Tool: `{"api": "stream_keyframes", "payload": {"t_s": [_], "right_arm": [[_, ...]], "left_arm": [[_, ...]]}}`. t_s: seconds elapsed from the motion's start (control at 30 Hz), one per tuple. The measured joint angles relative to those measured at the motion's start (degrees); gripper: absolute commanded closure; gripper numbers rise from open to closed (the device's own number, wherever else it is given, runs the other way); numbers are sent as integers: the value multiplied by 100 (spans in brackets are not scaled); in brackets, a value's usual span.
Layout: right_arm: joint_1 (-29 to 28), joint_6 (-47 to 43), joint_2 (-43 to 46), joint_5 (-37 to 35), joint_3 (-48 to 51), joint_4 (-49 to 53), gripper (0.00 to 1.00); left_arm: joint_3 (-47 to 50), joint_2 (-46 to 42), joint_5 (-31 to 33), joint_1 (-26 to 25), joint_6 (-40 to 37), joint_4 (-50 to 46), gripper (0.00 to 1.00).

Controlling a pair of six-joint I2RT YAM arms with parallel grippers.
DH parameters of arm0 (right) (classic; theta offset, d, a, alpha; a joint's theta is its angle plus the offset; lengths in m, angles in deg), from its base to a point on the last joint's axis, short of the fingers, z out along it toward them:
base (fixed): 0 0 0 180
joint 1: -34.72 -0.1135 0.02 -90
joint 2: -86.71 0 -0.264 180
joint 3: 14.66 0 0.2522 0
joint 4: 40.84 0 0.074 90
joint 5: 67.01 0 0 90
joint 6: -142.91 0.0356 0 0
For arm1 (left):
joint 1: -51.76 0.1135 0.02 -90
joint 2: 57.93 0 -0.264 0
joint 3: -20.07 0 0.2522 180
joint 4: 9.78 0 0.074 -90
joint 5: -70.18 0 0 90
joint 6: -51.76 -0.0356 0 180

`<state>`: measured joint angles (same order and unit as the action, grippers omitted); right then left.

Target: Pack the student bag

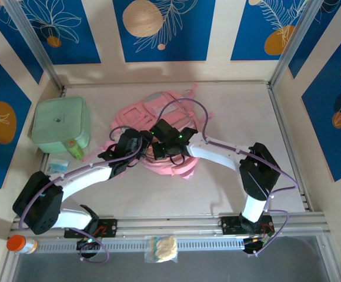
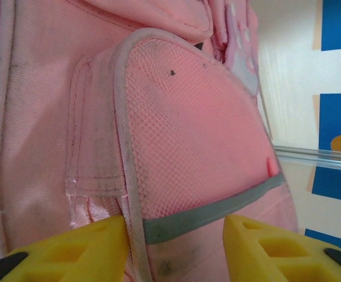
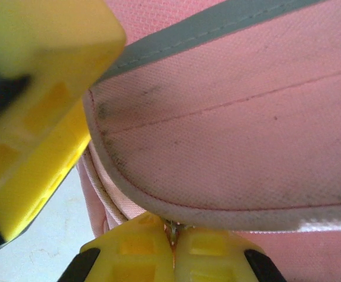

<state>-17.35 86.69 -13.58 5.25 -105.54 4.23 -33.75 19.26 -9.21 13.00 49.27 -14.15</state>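
The student bag (image 1: 153, 109), a soft pink backpack, lies in the middle of the table. Both grippers meet at its near side. My left gripper (image 1: 134, 143) is open; its yellow fingertips (image 2: 109, 235) stand either side of the bag's pink mesh side pocket (image 2: 194, 135) with its grey band (image 2: 217, 207), nothing held between them. My right gripper (image 3: 173, 236) is shut on a small metal zip pull (image 3: 172, 229) just under the bag's piped pocket edge (image 3: 235, 135). A yellow finger of the left gripper (image 3: 41, 111) shows blurred at the upper left of the right wrist view.
A mint-green square lidded case (image 1: 60, 122) sits at the left, with a green tube (image 1: 74, 148) and a small packet (image 1: 57, 166) beside it. On the front rail lie an orange-capped bottle (image 1: 22, 244) and a bagged snack (image 1: 161, 248).
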Motion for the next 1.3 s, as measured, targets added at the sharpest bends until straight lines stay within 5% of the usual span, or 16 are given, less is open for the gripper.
{"api": "stream_keyframes", "payload": {"t_s": [0.33, 0.5, 0.87, 1.3], "right_arm": [[85, -105, 9, -28, 7, 81, 100], [96, -144, 9, -136, 7, 98, 100], [332, -214, 114, -339, 13, 402, 100], [1106, -791, 857, 374, 48, 557, 100]], "left_arm": [[17, 245, 455, -247, 435, 184, 68], [-195, 619, 557, -278, 435, 184, 100], [-339, 629, 208, 52, -385, 136, 100], [-450, 584, -1888, 1843, -1917, -74, 100]]}}
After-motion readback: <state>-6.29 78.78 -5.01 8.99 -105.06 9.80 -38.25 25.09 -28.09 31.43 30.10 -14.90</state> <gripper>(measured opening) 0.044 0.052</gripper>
